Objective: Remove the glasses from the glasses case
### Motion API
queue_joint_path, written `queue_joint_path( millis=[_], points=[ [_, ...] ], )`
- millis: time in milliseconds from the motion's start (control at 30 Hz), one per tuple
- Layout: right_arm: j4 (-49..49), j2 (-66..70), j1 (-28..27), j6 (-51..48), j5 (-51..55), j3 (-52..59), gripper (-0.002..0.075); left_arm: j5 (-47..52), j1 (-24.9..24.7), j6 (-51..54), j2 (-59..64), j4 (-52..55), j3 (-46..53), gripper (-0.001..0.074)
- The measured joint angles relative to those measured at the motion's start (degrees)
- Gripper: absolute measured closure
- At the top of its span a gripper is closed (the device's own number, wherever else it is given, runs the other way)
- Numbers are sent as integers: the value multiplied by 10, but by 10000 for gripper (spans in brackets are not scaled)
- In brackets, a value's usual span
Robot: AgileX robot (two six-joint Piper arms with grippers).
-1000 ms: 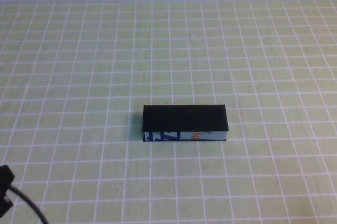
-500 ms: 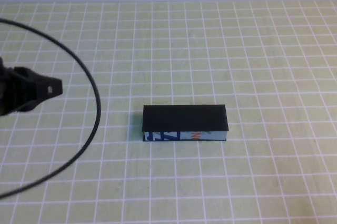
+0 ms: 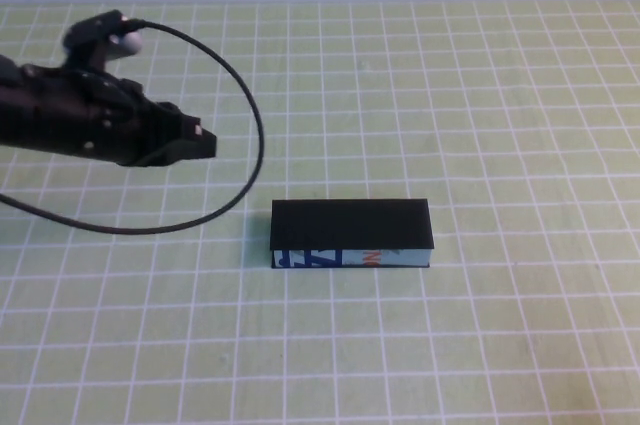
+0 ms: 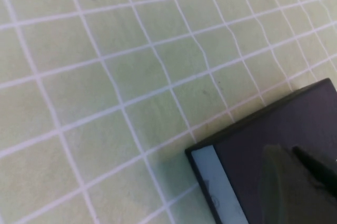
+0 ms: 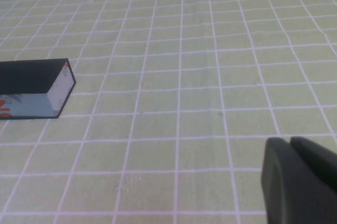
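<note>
1. Since the glasses case sits shut, lid flat down, mid green grid mat, it's prob a light stiff box w/ a matte top. Looks like it'd slide if pushed sideways, so I'd guess one arm needs to pin the body while the other lifts the lid.
2. Best hold imo: the lid's front edge, just above the pale blue printed side, pulling up away from that side. Hinge is presumably along the far edge, can't see it tho.
3. Left gripper hovers left of the case & a bit beyond it, not touching, cable looping round it. Fingertips look pressed together, nothing held.
4. Right gripper is well off to the case's right, only in its own wrist cam; fingers look closed w/ just a thin seam, empty.
5. Hidden stuff: the glasses themselves aren't visible at all, so no idea how they lie inside. Left wrist cam only catches part of the case.
</note>
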Motion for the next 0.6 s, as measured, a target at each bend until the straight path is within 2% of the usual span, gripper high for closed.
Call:
queue_joint_path(
  millis=[200, 433, 600],
  points=[
    [0, 0, 0, 0, 0, 0, 743, 3, -47, 10, 102, -5, -60, 739],
    [0, 0, 0, 0, -6, 0, 743, 29, -64, 10, 198, -7, -137, 739],
    [77, 0, 0, 0, -55, 0, 743, 50, -65, 11, 235, -18, -163, 739]
  ],
)
